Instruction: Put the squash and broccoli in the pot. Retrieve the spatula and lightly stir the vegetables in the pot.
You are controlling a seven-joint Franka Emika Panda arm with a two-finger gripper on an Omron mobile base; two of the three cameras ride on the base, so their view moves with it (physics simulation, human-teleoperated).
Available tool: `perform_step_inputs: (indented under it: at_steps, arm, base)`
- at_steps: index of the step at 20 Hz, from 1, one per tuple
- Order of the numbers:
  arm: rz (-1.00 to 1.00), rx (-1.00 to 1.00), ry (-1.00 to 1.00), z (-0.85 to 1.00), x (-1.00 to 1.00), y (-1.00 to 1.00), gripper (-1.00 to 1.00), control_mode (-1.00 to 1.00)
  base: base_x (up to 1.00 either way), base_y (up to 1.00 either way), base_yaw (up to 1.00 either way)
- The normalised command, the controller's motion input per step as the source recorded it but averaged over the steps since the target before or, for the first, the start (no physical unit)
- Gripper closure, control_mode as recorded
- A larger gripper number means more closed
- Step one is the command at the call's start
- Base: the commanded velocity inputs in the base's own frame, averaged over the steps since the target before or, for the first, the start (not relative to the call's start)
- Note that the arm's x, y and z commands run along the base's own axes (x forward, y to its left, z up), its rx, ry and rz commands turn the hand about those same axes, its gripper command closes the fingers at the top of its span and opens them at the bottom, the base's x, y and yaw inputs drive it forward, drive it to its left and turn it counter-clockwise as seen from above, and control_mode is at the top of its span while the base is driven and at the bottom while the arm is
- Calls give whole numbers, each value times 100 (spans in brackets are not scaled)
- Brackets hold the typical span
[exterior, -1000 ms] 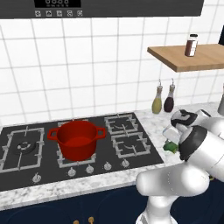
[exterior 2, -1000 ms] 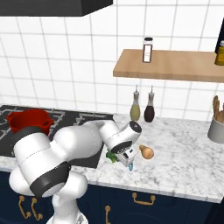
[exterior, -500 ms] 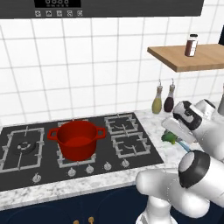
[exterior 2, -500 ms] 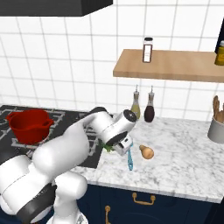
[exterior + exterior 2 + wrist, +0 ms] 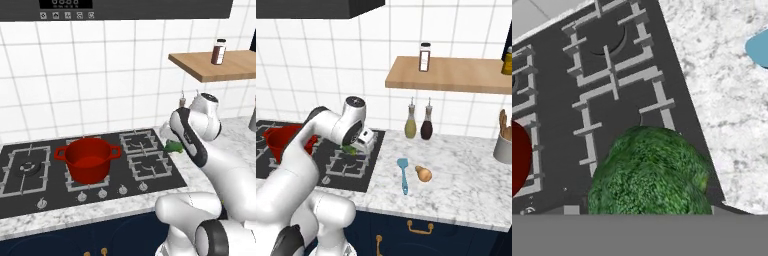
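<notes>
My gripper (image 5: pixel 172 144) is shut on the broccoli (image 5: pixel 173 146), a lumpy green clump held above the right edge of the black hob. In the hand view the broccoli (image 5: pixel 649 172) bulks large at the bottom and hides the fingertips. The red pot (image 5: pixel 87 159) stands without a lid on the middle burner, well to the left of the gripper (image 5: pixel 351 147); its rim (image 5: pixel 519 155) shows at the left edge of the hand view. The tan squash (image 5: pixel 423 173) and the light-blue spatula (image 5: pixel 402 175) lie side by side on the marble counter.
A yellow-green bottle and a dark one (image 5: pixel 418 125) stand against the tiled wall under a wooden shelf (image 5: pixel 451 75) that carries a spice jar (image 5: pixel 425 56). A utensil holder (image 5: pixel 503 145) stands at the far right. Bare burner grates (image 5: pixel 142 155) lie between gripper and pot.
The arm has swung left from over the counter to the hob's right edge, carrying the broccoli with it. Squash, spatula and pot have stayed put.
</notes>
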Motion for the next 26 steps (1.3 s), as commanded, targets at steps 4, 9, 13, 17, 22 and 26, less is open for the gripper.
perform_step_inputs:
  at_steps: [4,9,13,17,22,26]
  arm:
    - [27,-32,0,37,9,100,100,-100]
    - [27,-25,-2,33,9,100,100,-100]
    - [26,-15,-1,31,8,100,100,-100]
    - [22,-12,0,3,25,99,100,-100]
    - [15,-9,0,-8,38,80,100,-100]
    - [14,-4,0,-20,46,61,100,-100]
  base:
    - [0,0,0]
    - [0,0,0]
    - [0,0,0]
    - [0,0,0]
    - [0,0,0]
    - [0,0,0]
